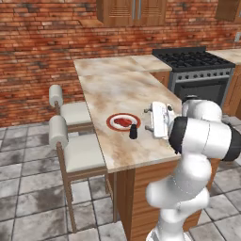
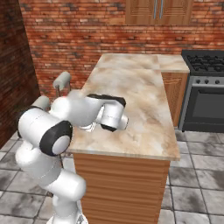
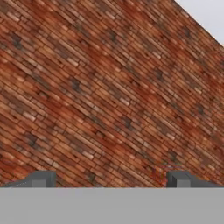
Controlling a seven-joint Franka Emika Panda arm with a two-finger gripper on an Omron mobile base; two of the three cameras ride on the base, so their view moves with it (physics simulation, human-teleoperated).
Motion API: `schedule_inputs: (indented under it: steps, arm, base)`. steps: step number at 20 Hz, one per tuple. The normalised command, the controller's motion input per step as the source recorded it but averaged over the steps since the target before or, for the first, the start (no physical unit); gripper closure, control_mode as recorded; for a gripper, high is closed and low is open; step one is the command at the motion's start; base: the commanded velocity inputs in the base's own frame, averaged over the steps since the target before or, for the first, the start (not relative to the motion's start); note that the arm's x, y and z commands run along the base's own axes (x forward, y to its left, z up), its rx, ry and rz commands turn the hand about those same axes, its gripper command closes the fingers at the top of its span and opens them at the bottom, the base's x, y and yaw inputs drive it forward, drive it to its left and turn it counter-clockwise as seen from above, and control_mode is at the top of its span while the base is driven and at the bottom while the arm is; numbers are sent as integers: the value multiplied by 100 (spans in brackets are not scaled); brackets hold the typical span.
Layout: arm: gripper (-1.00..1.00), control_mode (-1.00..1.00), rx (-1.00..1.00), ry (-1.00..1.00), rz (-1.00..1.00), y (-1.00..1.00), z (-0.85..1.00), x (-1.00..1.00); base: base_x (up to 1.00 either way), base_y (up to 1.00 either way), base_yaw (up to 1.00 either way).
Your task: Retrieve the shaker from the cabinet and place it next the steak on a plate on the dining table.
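Brick walls back the marbled desk point(image 1: 117, 89). Above its near edge the end effector point(image 3: 109, 180) points at brick, fingers spread, holding nothing. One shaker point(image 1: 133, 131) stands upright just beside one plate point(image 1: 114, 125) bearing one steak point(image 1: 123, 122) — small, rigid, likely light and slick; best gripped around its wider body.

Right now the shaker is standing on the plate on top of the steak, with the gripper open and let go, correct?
Not quite. In the left base view the shaker stands upright on the dining table, just off the plate beside the steak. The gripper is indeed open and clear of it.
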Motion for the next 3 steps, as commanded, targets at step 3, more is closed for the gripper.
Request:
schedule_inputs:
  steps: [3]
  arm:
    - [-100,-100,9,19,-44,-22,96,-59]
  base:
    - [0,0,0]
